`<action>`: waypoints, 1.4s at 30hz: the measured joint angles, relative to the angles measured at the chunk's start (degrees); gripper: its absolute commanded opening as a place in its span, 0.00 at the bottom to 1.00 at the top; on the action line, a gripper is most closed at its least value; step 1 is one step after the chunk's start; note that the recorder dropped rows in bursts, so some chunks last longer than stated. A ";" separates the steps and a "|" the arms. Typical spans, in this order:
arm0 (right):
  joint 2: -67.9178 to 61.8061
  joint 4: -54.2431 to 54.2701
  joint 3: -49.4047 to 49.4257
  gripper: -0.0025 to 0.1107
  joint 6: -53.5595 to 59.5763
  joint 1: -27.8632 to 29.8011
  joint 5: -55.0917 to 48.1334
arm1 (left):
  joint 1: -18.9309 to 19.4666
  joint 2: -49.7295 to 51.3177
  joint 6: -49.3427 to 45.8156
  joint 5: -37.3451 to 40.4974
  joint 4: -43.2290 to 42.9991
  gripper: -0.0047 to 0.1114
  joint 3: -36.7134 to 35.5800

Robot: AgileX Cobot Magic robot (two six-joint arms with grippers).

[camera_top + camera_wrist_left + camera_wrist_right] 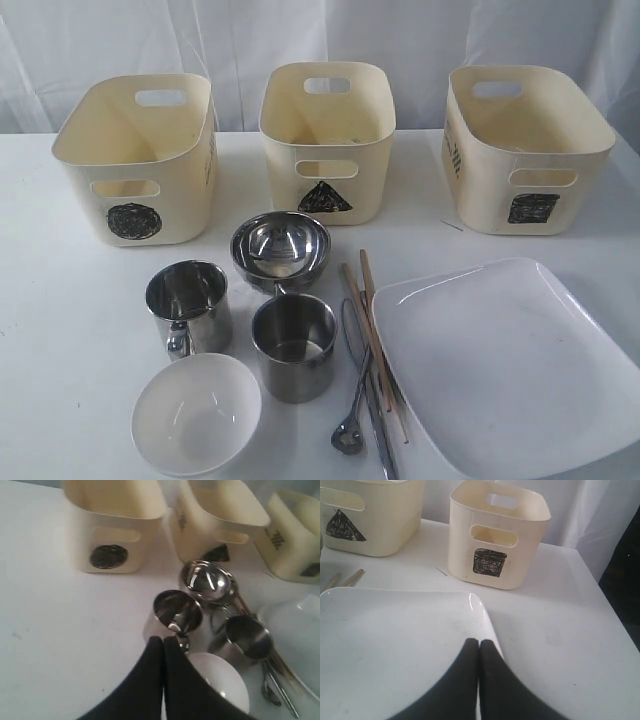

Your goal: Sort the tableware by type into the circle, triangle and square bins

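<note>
both pincers are pinched together, holding nothing. the left gripper (163,642) hangs on the near side of the white bowl (196,412) and a steel mug (189,305); the right gripper (479,645) hangs on the near side of the square plate (510,365), in front of the square bin (525,150)

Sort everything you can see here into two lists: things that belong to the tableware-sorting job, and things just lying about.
Belongs to the job: circle bin, triangle bin, square bin, first steel mug, second steel mug, steel bowl, white bowl, chopsticks, steel cutlery, white square plate.

Just lying about: small thin scrap beside the square bin; white curtain behind.
</note>
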State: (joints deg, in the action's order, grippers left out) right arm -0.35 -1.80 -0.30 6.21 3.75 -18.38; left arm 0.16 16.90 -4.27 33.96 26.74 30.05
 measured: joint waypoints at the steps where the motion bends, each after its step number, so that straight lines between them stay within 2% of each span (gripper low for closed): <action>1: 0.00 0.00 0.00 0.02 0.00 0.00 0.00 | 0.00 1.82 -2.47 0.27 1.98 0.04 0.97; 9: 0.00 0.00 0.00 0.02 0.00 0.00 0.00 | 0.00 19.68 -13.24 2.18 3.89 0.04 9.97; 12: 0.00 0.00 0.00 0.02 0.00 0.00 0.00 | -0.65 33.39 -15.88 3.86 3.52 0.04 17.11; 15: 0.00 0.00 0.00 0.02 0.00 0.00 0.00 | -4.15 49.26 -19.94 5.83 3.37 0.04 26.24; 20: 0.00 0.00 0.00 0.02 0.00 0.00 0.00 | -11.19 65.24 -21.97 7.92 1.15 0.04 32.62; 26: 0.00 0.00 0.00 0.02 0.00 0.00 0.00 | -15.66 71.91 -22.39 7.92 -3.49 0.04 33.54; 32: 0.00 0.00 0.00 0.02 0.00 0.00 0.00 | -16.59 72.14 -22.39 7.92 -4.82 0.05 37.32; 35: 0.00 0.00 0.00 0.02 0.00 0.00 0.00 | -16.59 72.14 -22.39 7.82 -5.22 0.14 39.18; 42: 0.00 0.00 0.00 0.02 0.00 0.00 0.00 | -16.59 72.14 -21.92 6.38 -6.05 0.47 39.76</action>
State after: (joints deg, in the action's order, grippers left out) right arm -0.35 -1.80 -0.30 6.21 3.75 -18.38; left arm -16.43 89.04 -26.19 40.34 20.69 69.81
